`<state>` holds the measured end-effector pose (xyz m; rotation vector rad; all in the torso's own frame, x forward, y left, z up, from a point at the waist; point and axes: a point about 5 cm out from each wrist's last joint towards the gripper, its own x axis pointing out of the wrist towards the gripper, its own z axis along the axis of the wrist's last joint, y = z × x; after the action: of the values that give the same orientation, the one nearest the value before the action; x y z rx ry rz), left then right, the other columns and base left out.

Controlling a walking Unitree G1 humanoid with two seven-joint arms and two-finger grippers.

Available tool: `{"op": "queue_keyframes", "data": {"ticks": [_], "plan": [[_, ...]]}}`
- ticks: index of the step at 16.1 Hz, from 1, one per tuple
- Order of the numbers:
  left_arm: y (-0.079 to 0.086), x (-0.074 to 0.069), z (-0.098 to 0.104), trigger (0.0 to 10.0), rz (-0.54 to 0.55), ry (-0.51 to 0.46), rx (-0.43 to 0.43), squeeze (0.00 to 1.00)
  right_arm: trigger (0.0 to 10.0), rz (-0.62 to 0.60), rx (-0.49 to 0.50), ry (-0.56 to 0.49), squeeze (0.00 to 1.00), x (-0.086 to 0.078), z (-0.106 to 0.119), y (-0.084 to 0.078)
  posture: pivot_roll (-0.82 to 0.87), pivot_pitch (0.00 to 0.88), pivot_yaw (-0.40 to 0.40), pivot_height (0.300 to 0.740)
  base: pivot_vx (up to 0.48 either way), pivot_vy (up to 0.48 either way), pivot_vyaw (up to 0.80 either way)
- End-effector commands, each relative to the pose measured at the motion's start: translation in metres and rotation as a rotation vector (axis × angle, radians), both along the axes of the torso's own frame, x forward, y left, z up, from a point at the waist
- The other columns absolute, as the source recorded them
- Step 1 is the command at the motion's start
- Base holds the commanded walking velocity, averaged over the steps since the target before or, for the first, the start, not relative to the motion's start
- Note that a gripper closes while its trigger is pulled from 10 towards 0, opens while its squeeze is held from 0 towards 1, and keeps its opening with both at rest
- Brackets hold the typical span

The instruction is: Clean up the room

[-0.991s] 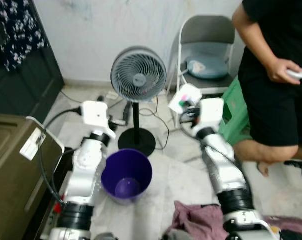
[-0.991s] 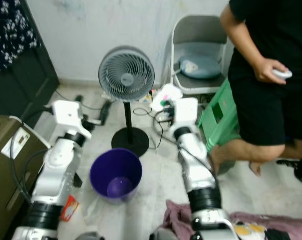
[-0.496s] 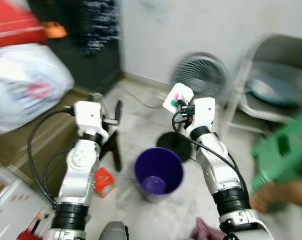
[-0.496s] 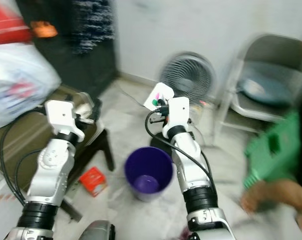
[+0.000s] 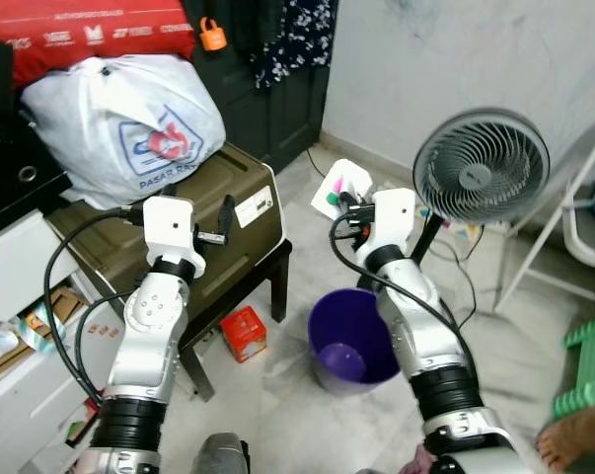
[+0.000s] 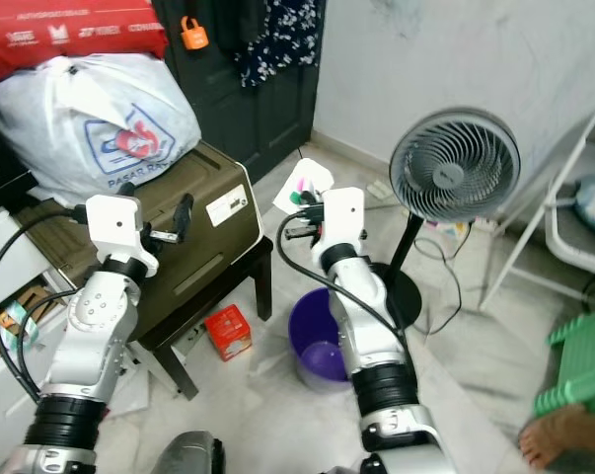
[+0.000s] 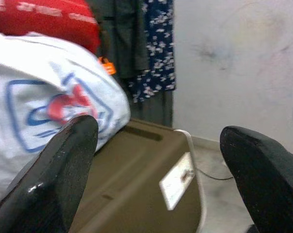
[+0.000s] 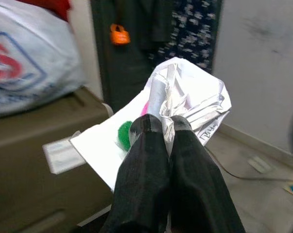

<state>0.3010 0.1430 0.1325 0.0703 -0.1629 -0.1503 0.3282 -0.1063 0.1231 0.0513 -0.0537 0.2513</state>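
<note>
Here, a crumpled white paper (image 8: 185, 99) with pink and green marks, pinched between the pressed-together fingers (image 8: 151, 160) of the right gripper (image 5: 348, 202), held up in the air, beyond the far rim of the purple bin (image 5: 354, 341) on the floor and not straight over its opening. Probably meant for that bin.

Risks from here: released now, likely a fall of the paper outside the bin, near the fan base; light paper, so easily drifting sideways. Also a thin pinch on one fold only, so a possible slip during the move.

Left gripper (image 7: 156, 165) raised over the brown case (image 5: 228, 232), fingers spread wide, holding nothing.

Around: standing fan (image 5: 482, 165) just beside the right arm, its cable on the floor, an obstacle for a wide swing. White plastic bag (image 5: 119, 123) on the case, small red box (image 5: 244, 333) on the floor under the dark table (image 5: 273, 265), green stool (image 5: 585, 370) and a person's foot (image 5: 573, 449) at the right edge.
</note>
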Motion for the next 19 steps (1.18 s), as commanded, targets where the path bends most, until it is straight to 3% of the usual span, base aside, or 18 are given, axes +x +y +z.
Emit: {"op": "queue_keyframes", "data": {"ticks": [1, 3, 10, 13, 19], "plan": [[-0.0057, -0.0002, 0.0030, 10.0, -0.037, -0.017, 0.019, 0.00, 10.0, -0.017, 0.009, -0.004, 0.00, 0.0010, 0.0008, -0.0041, 0.07, 0.000, -0.043, 0.740, 0.000, 0.000, 0.00], [-0.0079, -0.0004, 0.0035, 10.0, -0.060, -0.017, 0.006, 0.00, 10.0, -0.022, 0.010, -0.003, 0.00, 0.0013, 0.0004, -0.0043, 0.07, 0.000, -0.042, 0.740, 0.000, 0.000, 0.00], [-0.0096, -0.0003, 0.0051, 10.0, -0.079, -0.026, -0.009, 0.00, 10.0, -0.043, 0.015, 0.014, 0.00, 0.0031, -0.0006, -0.0073, 0.07, 0.000, -0.044, 0.740, 0.000, 0.000, -0.68], [-0.0098, -0.0006, 0.0059, 10.0, -0.087, -0.031, -0.012, 0.00, 10.0, -0.042, 0.017, 0.012, 0.00, 0.0033, -0.0001, -0.0065, 0.07, 0.000, -0.041, 0.740, 0.000, 0.000, 0.00], [-0.0102, -0.0001, 0.0059, 10.0, -0.099, -0.029, -0.016, 0.00, 10.0, -0.042, 0.019, 0.009, 0.00, 0.0036, 0.0002, -0.0059, 0.07, 0.000, -0.038, 0.740, 0.341, 0.000, 0.00]]}}
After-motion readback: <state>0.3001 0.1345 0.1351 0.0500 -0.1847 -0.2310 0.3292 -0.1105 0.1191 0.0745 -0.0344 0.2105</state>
